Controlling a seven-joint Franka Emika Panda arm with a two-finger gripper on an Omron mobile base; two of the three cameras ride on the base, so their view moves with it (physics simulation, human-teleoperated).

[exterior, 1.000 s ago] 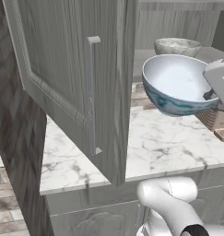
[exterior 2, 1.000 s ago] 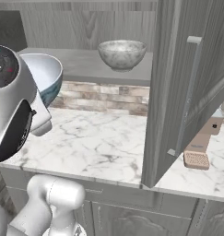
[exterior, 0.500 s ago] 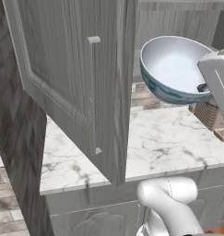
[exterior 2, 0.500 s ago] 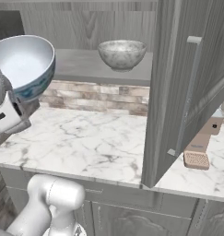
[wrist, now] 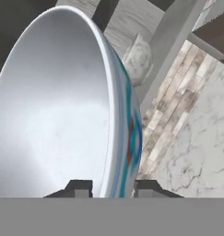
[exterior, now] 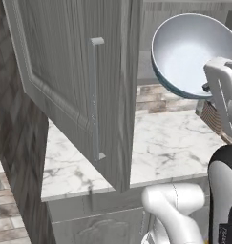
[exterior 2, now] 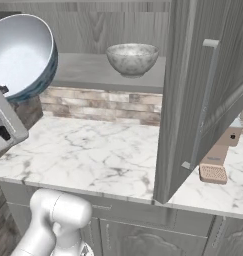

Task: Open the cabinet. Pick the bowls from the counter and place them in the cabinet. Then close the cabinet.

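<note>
Cabinet [exterior 2: 193, 100]: the grey wood-grain wall unit, both doors swung open toward me, slim bar handles [exterior: 94, 97] upright. Its grey shelf [exterior 2: 88, 72] lies open to view between the doors, above the brick backsplash [exterior 2: 100, 105].

Counter [exterior 2: 98, 160]: white marble with grey veins, below the shelf. A tan-pink coffee machine with a drip tray rests on it past the right door.

Speckled stone bowl [exterior 2: 132, 59]: already on the shelf, upright, mouth up, toward the shelf's right part.

Blue bowl [exterior: 196, 55]: in my end effector [wrist: 106, 188], off the counter, raised to about shelf height. My 2 fingertips [wrist: 79, 188] pinch its rim, 1 inside the white wall, 1 on the blue outside, so the jaws stand narrow around the rim. The bowl is tipped well over on edge: its mouth faces sideways and back toward the base, not up, and its axis runs nearly level.

Relation that matters: the shelf lies ahead of the end effector, and the free stretch of it sits left of the stone bowl. In the right base view the blue bowl hangs left of and in front of that free stretch. My judgement: next I must carry it forward between the doors and roll the wrist so the mouth turns up before letting go, 2nd bowl of 2; closing the doors comes after.
</note>
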